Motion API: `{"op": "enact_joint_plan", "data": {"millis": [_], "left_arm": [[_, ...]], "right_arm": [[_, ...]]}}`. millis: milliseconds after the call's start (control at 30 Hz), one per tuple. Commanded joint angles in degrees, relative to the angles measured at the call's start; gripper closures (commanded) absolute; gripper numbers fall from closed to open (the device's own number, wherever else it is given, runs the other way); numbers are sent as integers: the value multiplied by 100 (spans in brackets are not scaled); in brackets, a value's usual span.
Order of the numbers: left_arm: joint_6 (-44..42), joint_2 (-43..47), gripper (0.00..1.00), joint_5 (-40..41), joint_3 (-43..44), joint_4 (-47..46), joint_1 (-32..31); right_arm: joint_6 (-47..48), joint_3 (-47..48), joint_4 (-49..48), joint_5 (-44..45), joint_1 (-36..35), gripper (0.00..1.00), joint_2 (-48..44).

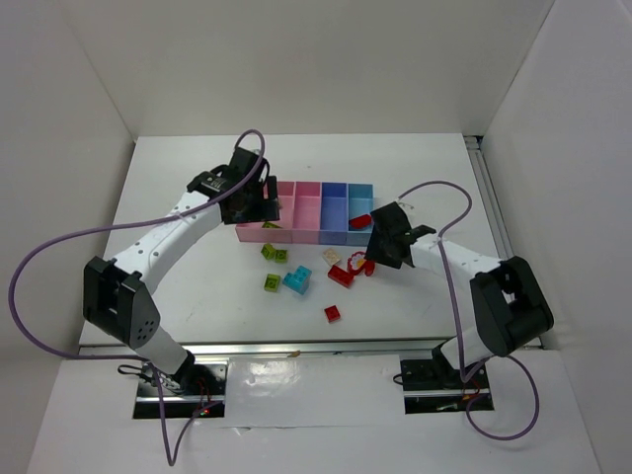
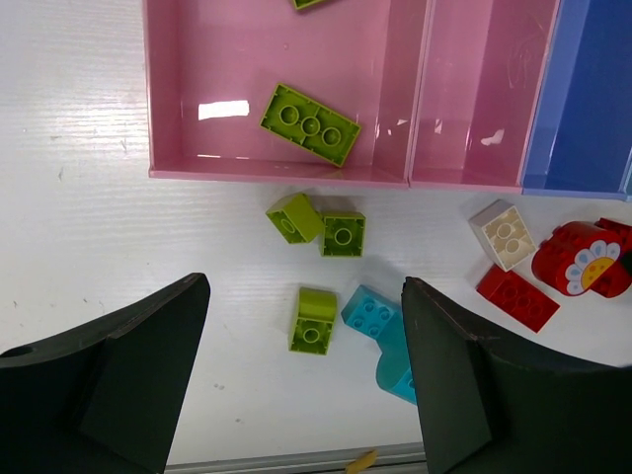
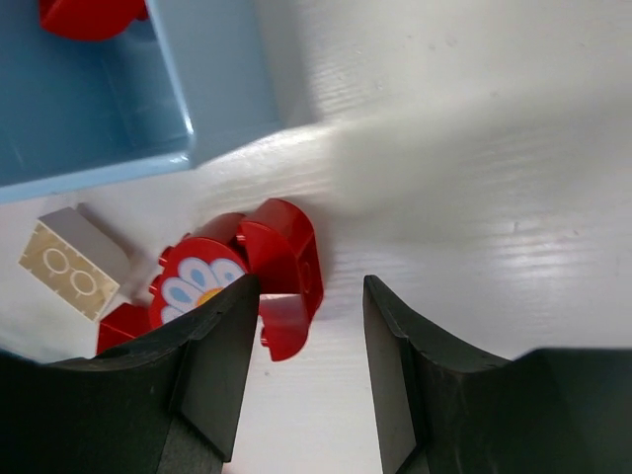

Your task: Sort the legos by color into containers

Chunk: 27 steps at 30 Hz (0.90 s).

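The tray [image 1: 308,188] lies mid-table, pink sections left, periwinkle and light blue right. My left gripper [image 1: 257,209] is open and empty, hovering over the tray's left pink end. In its wrist view [image 2: 306,380] a lime green brick [image 2: 309,123] lies in the pink compartment [image 2: 178,99]. Loose green bricks [image 2: 294,217] [image 2: 313,319], a cyan piece [image 2: 380,321], a cream brick [image 2: 502,234] and red bricks [image 2: 516,297] lie on the table. My right gripper [image 3: 311,336] [image 1: 373,257] is open, low over a red arch piece [image 3: 286,267] beside a red flower brick [image 3: 202,279].
A red brick [image 3: 89,15] lies in the light blue compartment [image 3: 109,109]. A lone red brick [image 1: 333,313] sits nearer the front edge. White walls enclose the table on the left, back and right. A metal rail [image 2: 296,459] runs along the near edge.
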State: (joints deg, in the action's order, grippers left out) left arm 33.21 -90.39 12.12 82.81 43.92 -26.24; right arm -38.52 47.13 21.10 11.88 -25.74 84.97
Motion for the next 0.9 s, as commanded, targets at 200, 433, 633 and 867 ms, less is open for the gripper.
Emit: {"op": "enact_joint_plan", "data": {"millis": [200, 433, 633, 867], "left_arm": [[10, -101, 11, 27, -89, -59, -57], [63, -102, 11, 27, -212, -112, -109], [63, -102, 11, -25, -318, -165, -162], [63, -163, 11, -78, -370, -217, -162]], "right_arm": [[46, -178, 281, 201, 16, 46, -244], [99, -117, 219, 201, -89, 49, 142], [-23, -117, 394, 551, -212, 59, -32], [-340, -11, 1387, 1378, -212, 59, -428]]}}
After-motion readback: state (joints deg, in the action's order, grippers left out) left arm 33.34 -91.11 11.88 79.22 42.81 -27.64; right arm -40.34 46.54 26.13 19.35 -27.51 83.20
